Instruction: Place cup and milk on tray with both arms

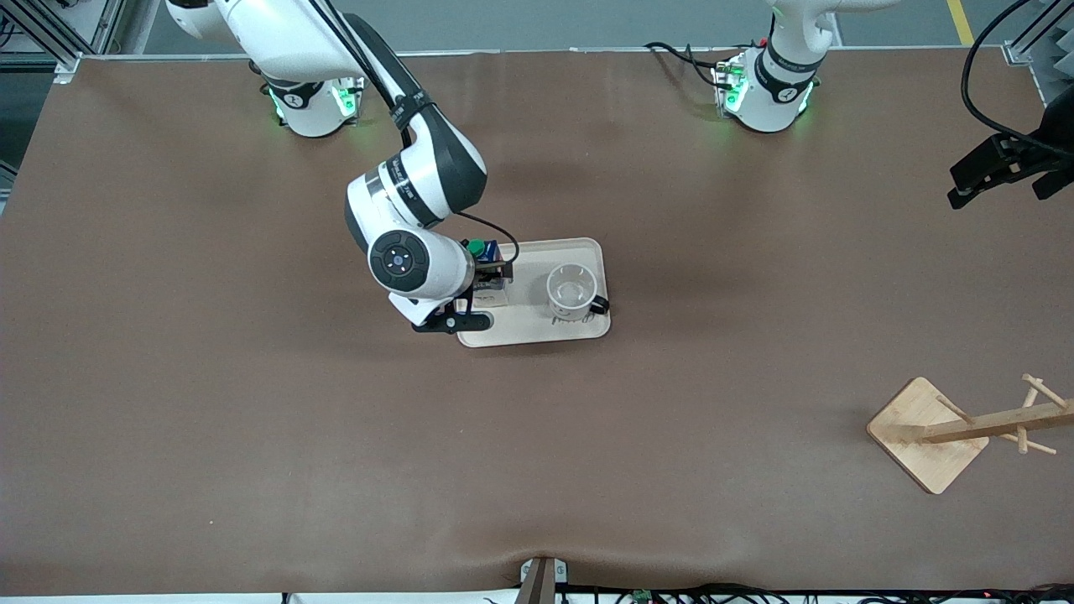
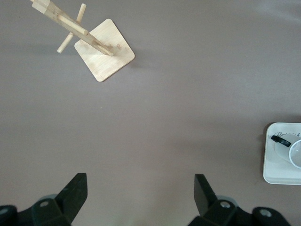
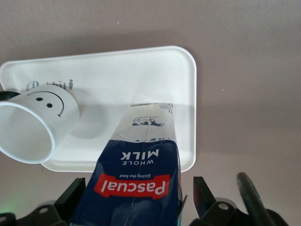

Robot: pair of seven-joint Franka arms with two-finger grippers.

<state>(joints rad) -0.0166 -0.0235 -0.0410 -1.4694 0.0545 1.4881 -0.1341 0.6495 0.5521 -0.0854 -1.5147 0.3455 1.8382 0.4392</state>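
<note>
Nearest the camera, a wooden rack lies on the table toward the left arm's end. On the cream tray the white cup stands upright beside the milk carton, whose base rests on the tray. Right pincer straddles the milk, fingers spread. Left pincer hangs spread over bare table.

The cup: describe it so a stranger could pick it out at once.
Find the cream tray in the middle of the brown table. Two things stand on it: the milk at the right arm's end, between the right gripper's fingers, and the cup at the other end. The cup is the open white mug with a black handle and a smiley face.
</note>
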